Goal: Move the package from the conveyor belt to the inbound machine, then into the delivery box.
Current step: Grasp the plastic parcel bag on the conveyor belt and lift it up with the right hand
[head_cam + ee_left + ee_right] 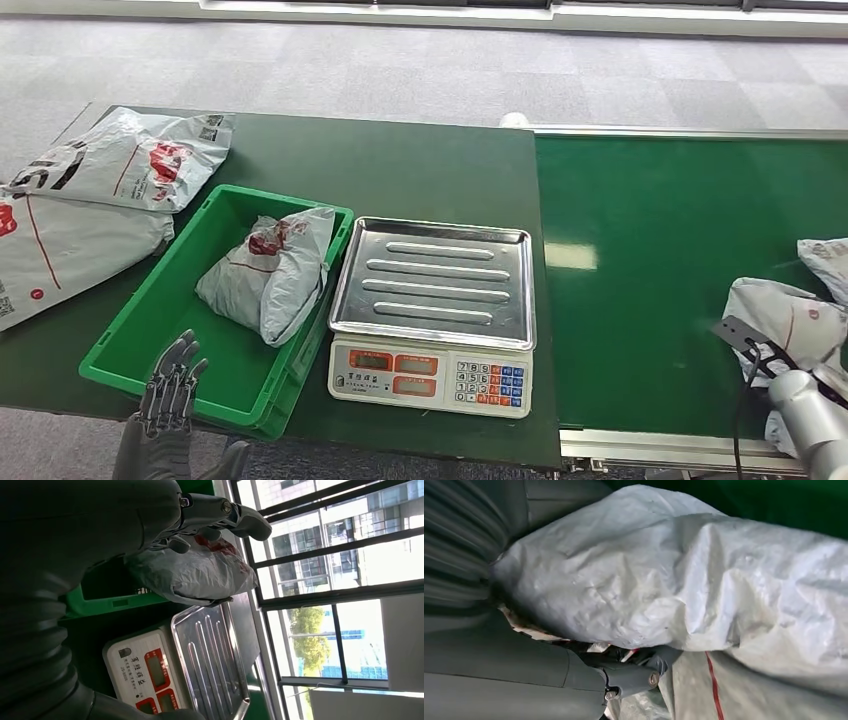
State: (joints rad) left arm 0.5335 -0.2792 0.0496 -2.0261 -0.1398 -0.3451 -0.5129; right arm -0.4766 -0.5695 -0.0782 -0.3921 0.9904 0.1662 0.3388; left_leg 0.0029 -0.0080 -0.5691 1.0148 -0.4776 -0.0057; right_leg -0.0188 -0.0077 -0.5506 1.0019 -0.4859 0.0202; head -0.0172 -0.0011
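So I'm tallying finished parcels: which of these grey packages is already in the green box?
The crumpled grey package with red print, lying inside the green box. The flat ones lie on the table beside it; the others sit on the conveyor.

A bright green crate (135,330) is seen on the dark green worktop (400,170), and a grey package (270,275) with red markings is seen inside it. Two larger grey mailing bags (110,160) printed in red and black are seen beside the crate. The scale (432,315) is shown with a ribbed silver pan and a white front panel carrying red displays and blue, white and orange keys. The conveyor belt (650,230) is coloured deep green, with a silver edge. Grey-white crumpled packages (790,310) marked with red lines are seen on it.
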